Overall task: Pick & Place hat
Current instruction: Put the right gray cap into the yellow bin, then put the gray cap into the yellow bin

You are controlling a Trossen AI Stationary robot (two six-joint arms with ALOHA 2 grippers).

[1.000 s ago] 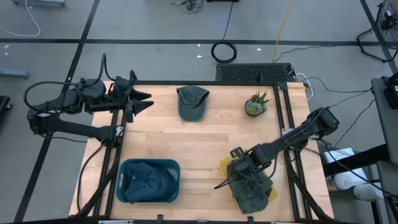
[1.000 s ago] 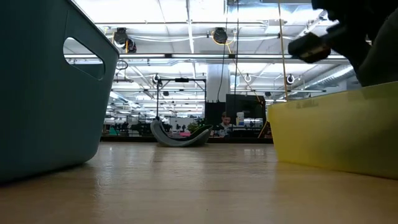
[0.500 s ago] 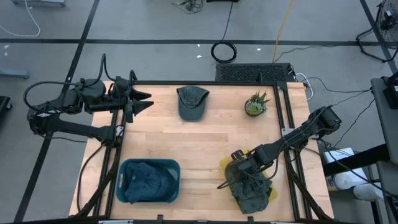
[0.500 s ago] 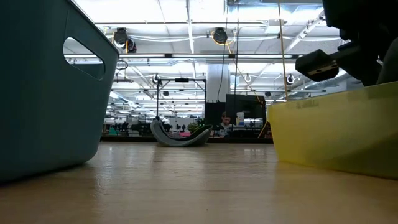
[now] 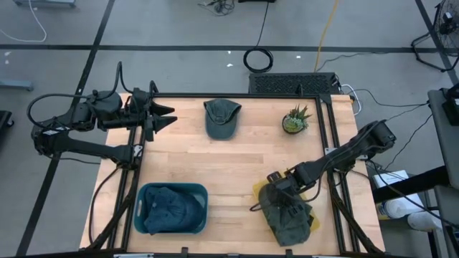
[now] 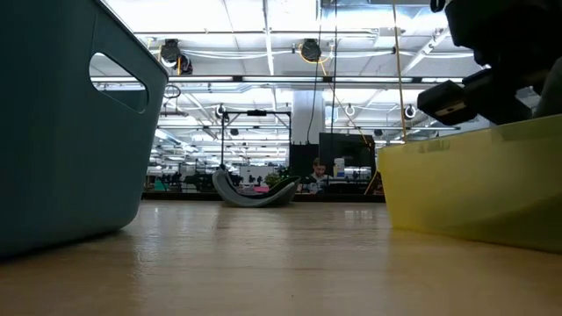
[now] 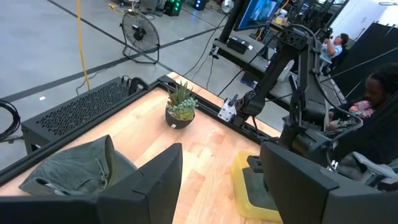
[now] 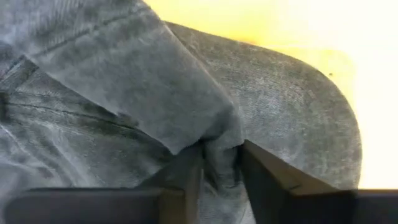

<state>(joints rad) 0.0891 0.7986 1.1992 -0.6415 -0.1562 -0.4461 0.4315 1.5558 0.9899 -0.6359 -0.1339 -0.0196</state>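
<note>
Hat (image 5: 288,218) in yellow bin (image 5: 313,223), soft, floppy, light; pinch a crown fold. Right tool (image 8: 219,165) slightly parted around fabric fold. Left tool (image 5: 163,117) half-open, empty, far-left counter (image 5: 237,161) corner.

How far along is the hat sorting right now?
Done: one hat lies in the teal bin. In hand: the right gripper has a grey hat over the yellow bin, a fold between its jaws. Left: the green hat at the far edge. The left gripper waits at the table's far left corner.

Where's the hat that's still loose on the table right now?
In the high view the hat lies at the table's far edge, middle, between the left gripper and the plant.
</note>
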